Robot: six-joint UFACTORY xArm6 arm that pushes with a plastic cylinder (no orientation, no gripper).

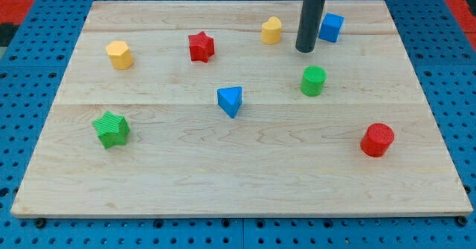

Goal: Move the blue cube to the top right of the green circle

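The blue cube [332,27] sits near the view's top right of the wooden board. The green circle [313,80], a short cylinder, stands below it and slightly to the left. My tip [304,50] is the lower end of the dark rod, just left of the blue cube and a little below it. It is above the green circle, apart from it. Whether the rod touches the cube cannot be told.
A yellow block [271,30] is left of the rod. A red star [201,47] and a yellow hexagonal block [119,54] lie further left. A blue triangle [230,100] is mid-board, a green star [111,128] at lower left, a red cylinder [377,140] at lower right.
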